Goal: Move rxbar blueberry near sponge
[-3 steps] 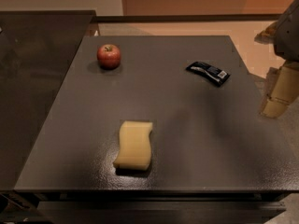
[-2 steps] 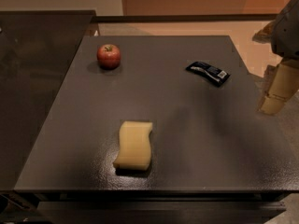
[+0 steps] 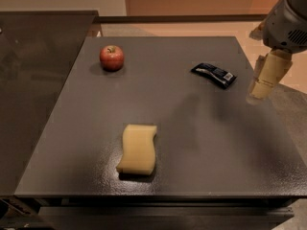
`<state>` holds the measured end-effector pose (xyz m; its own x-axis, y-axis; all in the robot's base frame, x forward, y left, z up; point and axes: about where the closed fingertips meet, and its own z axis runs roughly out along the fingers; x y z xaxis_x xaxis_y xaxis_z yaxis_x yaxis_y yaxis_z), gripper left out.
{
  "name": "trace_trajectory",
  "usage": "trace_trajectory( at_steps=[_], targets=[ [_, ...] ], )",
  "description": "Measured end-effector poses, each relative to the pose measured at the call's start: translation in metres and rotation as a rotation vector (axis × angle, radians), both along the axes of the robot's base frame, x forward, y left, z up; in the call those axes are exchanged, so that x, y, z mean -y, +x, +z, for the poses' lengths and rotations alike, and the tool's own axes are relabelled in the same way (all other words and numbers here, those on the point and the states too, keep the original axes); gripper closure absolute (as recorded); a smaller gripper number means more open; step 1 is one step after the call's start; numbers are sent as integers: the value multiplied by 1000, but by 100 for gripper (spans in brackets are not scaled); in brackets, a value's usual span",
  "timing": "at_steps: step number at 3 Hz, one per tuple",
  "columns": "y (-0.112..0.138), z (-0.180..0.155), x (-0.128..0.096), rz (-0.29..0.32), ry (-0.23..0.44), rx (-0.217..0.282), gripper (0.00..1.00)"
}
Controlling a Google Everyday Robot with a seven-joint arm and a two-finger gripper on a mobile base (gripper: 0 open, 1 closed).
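1 dark grey table [image 3: 201,147] is viewed from above, and 3 items are placed on it. Positions are given on a clock face centred on the tabletop, with 12 o'clock at the far edge.

The rxbar blueberry [image 3: 214,74] is located at about 2 o'clock. It is laid flat with its long axis turned diagonally, and white label marks are seen on its dark wrapper. It is not touched by anything.

The sponge [image 3: 137,149] is located at about 7 o'clock, near the front edge. It is laid flat, with its wavy long sides run roughly from 12 to 6 o'clock. The bar and the sponge are set well apart, with bare tabletop between them.

A red apple [image 3: 112,57] is stood upright at about 10 o'clock, well apart from both items.

The gripper [image 3: 259,91] is held at about 2 o'clock, at the right edge of the table, and is pointed downward below the grey arm housing [image 3: 288,23]. It is positioned near the bar, at the bar's 3 o'clock, but apart from it. It appears to be raised off the surface, though height is hard to judge here. Nothing is seen to be gripped. The gripper is open.

A second dark surface [image 3: 38,80] is set against the table's 9 o'clock side.
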<state>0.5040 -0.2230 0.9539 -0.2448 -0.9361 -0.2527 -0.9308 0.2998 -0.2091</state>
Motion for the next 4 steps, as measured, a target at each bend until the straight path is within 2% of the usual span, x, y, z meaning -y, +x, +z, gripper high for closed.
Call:
trace_trajectory(
  at_steps=[2,4],
  targets=[
    [60,-28,5,-79,99,45,0],
    [106,-64,4,-174,250,66,0]
  ],
)
